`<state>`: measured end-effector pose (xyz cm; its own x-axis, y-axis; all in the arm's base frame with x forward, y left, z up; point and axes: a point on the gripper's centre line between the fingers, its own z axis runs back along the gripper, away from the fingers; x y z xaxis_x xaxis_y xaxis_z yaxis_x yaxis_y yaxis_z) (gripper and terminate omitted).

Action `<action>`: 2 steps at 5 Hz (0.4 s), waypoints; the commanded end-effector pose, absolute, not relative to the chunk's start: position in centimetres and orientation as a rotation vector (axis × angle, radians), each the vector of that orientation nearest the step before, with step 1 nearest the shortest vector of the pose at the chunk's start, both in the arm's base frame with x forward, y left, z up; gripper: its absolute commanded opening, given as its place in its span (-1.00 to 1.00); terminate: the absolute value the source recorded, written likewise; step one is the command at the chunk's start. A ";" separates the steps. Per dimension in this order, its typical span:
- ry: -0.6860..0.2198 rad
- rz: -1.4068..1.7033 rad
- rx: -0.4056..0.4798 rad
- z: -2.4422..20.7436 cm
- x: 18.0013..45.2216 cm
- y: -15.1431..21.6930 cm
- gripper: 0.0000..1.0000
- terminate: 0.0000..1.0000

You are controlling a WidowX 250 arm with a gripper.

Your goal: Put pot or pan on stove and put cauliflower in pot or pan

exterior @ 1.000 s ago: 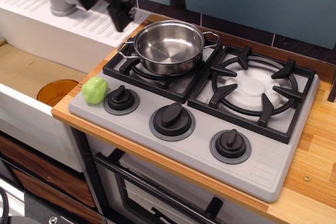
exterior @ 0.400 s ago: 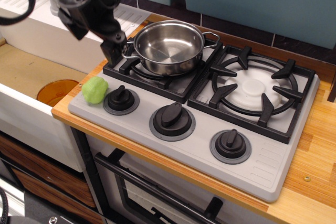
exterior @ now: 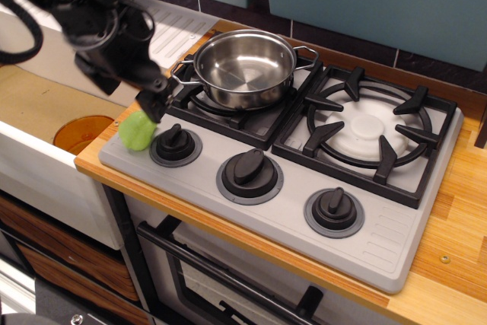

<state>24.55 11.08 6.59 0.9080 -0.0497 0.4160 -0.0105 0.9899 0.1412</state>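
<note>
Grey stove point(exterior: 396, 245), small lumpy light-green cauliflower point(exterior: 135, 134), shiny empty pot point(exterior: 243, 68)

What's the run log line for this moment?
pot: on left burner, empty | cauliflower: on stove corner | gripper: just above cauliflower, jaw state unclear

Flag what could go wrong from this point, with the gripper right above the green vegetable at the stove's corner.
1. The cauliflower sits at the stove's front-left corner, beside the sink drop; a glancing touch by the gripper could roll it off.
2. It lies close against the leftmost knob, so a finger may land on the knob instead.
3. Carrying it to the pot, the arm could clip the near handle and shift the pot on its grate.
</note>
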 end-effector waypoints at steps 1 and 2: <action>-0.491 -0.011 0.084 4.9 24.5 11.8 1.00 -1.00; -0.520 -0.019 0.054 3.6 24.7 12.0 1.00 -1.00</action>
